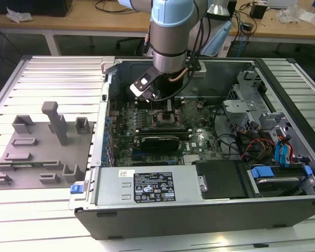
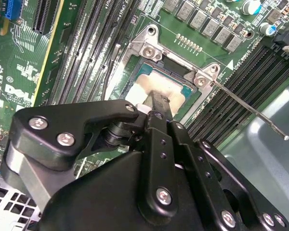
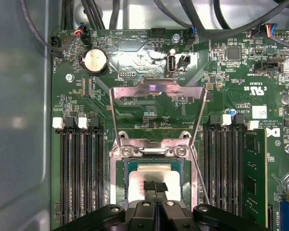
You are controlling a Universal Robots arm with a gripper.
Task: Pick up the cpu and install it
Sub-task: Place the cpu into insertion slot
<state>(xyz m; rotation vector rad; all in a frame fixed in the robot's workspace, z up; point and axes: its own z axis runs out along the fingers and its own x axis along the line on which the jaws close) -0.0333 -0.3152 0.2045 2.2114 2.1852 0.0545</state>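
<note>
The cpu, a flat square chip with a silver-white top, lies inside the dark socket frame on the green motherboard; it also shows in the second wrist view. My gripper stands straight over its middle, black fingertips pressed together and down at the chip's top. Whether they touch it I cannot tell. In the exterior view the gripper hangs low inside the open computer case, above the socket. The socket's metal load plate is swung up and open.
The thin latch lever sticks out beside the socket. Memory slots flank it on both sides. A grey fixture block plate lies outside the case on the exterior view's left. Power supply, drive cage and cables crowd the case.
</note>
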